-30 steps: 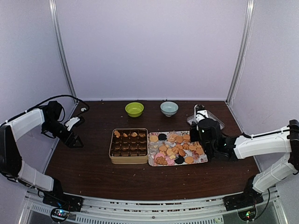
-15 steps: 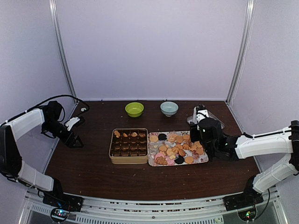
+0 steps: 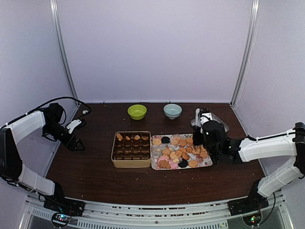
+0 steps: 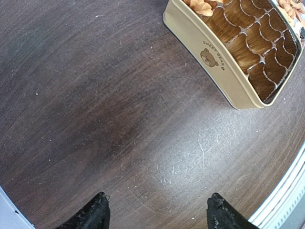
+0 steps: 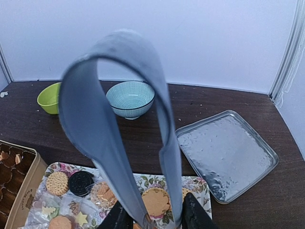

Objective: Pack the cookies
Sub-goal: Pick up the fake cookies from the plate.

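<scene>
Tan-orange cookies (image 3: 180, 151), with a few pink and a few black ones among them, are lying heaped on a flower-patterned tray (image 5: 144, 180) near the middle of the dark wooden worktop (image 3: 95, 174). A handful more are sitting in the far row of a tan tin (image 3: 131, 162), which is standing just beside the tray on its left, long sides nearly touching. The tin's dark brown paper cups (image 3: 131, 151) are lining up in rows towards the arms, and a small bear emblem is showing on its side wall in the left wrist view.

The right gripper (image 5: 153, 218) is hovering over the right-hand part of the tray. Its jaws are standing fairly narrow, holding the two legs of a grey looped strip (image 5: 114, 95) whose bend is pointing towards the back wall. A round tan biscuit is lying on the tray just below the ends of those legs.

Just behind that gripper a shallow silver tray (image 5: 226, 152) is resting on the worktop, apart from the flowered one. Farther back a green bowl (image 3: 137, 111) and a pale blue bowl (image 3: 172, 110) are standing side by side with a gap between them.

The left gripper (image 4: 157, 214) is hanging over the left part of the worktop, well apart from the tin, its jaws spreading wide over bare wood
</scene>
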